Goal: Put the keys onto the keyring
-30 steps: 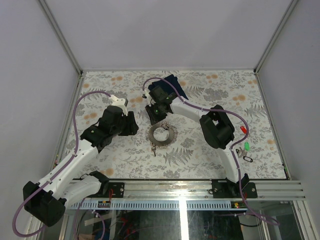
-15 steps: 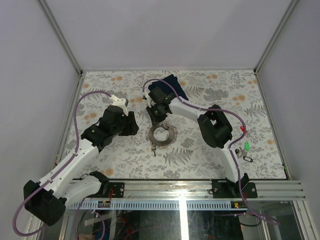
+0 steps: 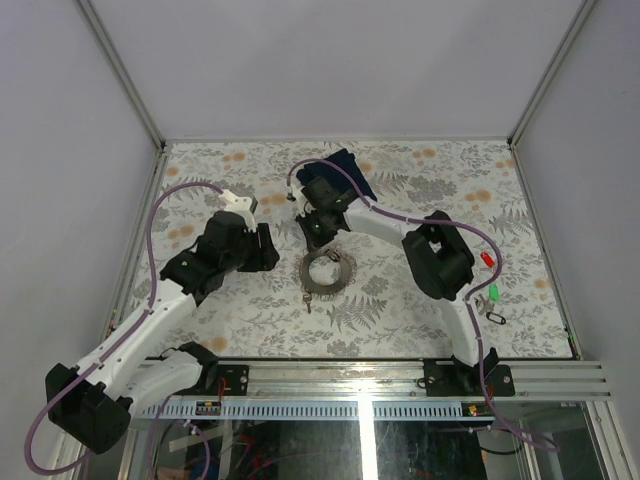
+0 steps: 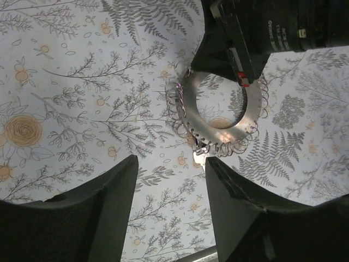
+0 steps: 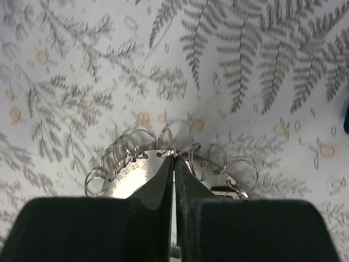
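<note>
The keyring (image 3: 327, 271) is a flat silvery ring plate hung with several small wire loops, lying on the fern-patterned table near the middle. My right gripper (image 3: 318, 240) stands over its far rim. In the right wrist view the right gripper (image 5: 174, 155) is shut on a thin wire loop at the edge of the keyring (image 5: 133, 172). My left gripper (image 3: 268, 248) hovers left of the ring and is open with nothing between its fingers; in the left wrist view the keyring (image 4: 188, 109) lies beyond the left gripper (image 4: 172, 164). Red (image 3: 488, 258), green (image 3: 493, 292) and black (image 3: 495, 317) keys lie at the right.
A dark blue folded cloth (image 3: 345, 165) lies behind the right gripper at the back of the table. A small silvery piece (image 3: 308, 298) hangs off the keyring's near side. Grey walls with metal rails enclose the table on three sides.
The right gripper's fingers have closed together onto a loop at the keyring's far rim, shifting slightly right. The left arm has stayed where it was.
</note>
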`<action>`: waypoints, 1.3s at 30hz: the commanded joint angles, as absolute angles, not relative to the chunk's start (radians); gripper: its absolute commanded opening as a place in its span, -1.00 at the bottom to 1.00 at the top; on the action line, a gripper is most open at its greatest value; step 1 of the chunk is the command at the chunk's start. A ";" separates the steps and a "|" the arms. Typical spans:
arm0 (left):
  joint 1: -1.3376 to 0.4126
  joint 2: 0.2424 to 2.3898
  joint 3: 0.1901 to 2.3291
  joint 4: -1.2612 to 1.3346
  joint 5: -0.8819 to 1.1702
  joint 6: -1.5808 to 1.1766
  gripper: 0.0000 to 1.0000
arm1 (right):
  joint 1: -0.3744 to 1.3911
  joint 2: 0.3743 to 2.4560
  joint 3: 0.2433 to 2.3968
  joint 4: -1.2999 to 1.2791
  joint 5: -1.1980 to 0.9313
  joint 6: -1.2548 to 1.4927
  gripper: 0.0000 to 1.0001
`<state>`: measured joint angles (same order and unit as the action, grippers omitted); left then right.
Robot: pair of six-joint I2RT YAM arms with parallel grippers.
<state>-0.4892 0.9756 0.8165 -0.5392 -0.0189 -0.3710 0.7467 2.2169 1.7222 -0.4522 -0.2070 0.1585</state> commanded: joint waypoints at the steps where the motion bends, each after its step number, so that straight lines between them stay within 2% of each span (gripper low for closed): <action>1: -0.489 0.923 0.822 -0.465 0.040 -0.353 0.10 | 0.743 1.986 1.603 -0.325 -0.262 0.097 -1.00; 15: -0.489 0.873 0.920 -0.268 0.148 -0.286 0.29 | 0.744 1.436 1.120 0.049 -0.382 -0.038 -1.00; 20: -0.490 0.797 0.884 -0.140 0.257 -0.173 0.29 | 0.743 1.283 1.039 0.046 -0.400 -0.168 -0.99; 24: -0.491 0.792 0.918 -0.136 0.391 -0.112 0.33 | 0.744 1.163 0.971 0.050 -0.434 -0.274 -0.97; 28: -0.506 0.830 1.000 -0.198 0.586 -0.012 0.47 | 0.743 1.042 0.915 0.043 -0.416 -0.324 -0.98; 31: -0.557 0.831 1.036 -0.202 0.588 0.002 0.57 | 0.744 0.997 0.943 -0.038 -0.399 -0.332 -1.00; 33: -0.601 0.819 1.047 -0.203 0.570 0.021 0.88 | 0.743 0.962 0.947 -0.096 -0.439 -0.390 -1.00; 34: -0.620 0.814 1.051 -0.203 0.562 0.029 0.96 | 0.744 0.942 0.933 -0.089 -0.454 -0.404 -1.00; 39: -0.684 0.832 1.078 -0.212 0.530 0.037 1.00 | 0.743 0.846 0.901 -0.088 -0.513 -0.455 -1.00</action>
